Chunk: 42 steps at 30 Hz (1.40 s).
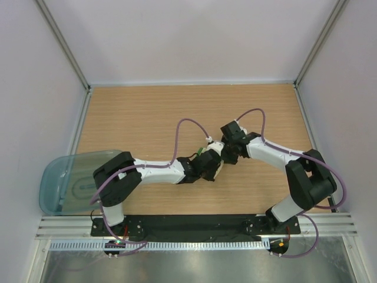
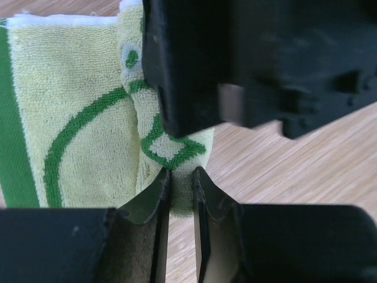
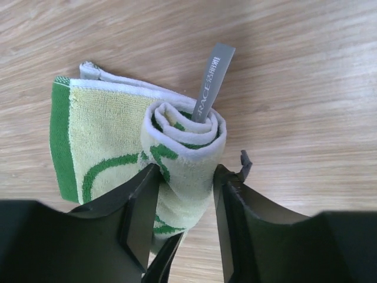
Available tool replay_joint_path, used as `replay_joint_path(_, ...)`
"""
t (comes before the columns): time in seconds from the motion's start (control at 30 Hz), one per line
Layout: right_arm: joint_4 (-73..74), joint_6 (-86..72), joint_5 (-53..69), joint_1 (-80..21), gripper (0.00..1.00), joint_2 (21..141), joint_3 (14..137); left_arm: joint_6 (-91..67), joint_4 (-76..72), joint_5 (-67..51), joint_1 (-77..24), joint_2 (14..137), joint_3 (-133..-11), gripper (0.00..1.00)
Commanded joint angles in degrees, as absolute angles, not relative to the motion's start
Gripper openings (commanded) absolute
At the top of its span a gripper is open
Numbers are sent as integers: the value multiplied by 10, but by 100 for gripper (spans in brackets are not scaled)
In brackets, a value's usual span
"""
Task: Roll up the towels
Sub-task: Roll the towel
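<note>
At mid-table, the right gripper (image 3: 185,172) straddles the rolled end of the green towel (image 3: 106,130), jaws opening. The left gripper (image 2: 181,175), jaws nearly together, noses the towel's edge, a pinch unconfirmed. Unrolled cloth lies flat on the wooden table (image 3: 306,88).

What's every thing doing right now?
green-and-cream towel: half rolled, the rest lying flat.
grey tag: poking out of the roll.
left gripper: nearly shut, pinching the towel's edge.
right gripper: astride the roll, grip unclear.
plastic bin: upright, off to the left.
</note>
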<state>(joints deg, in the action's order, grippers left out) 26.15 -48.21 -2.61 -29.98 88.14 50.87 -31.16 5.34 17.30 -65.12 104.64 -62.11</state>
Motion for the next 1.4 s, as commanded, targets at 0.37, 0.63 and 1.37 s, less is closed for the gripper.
replay_joint_path(0.37, 306, -422, 24, -158, 58, 894, 621, -479, -66, -104, -526, 1040, -514, 1)
replay_joint_path(0.63, 115, -437, 209, -108, 57, 819, 493, -554, -166, -184, -465, 1056, -440, 0)
replay_joint_path(1.37, -344, -512, 328, -127, 58, 896, 236, -629, -258, -297, -392, 1128, -404, 0)
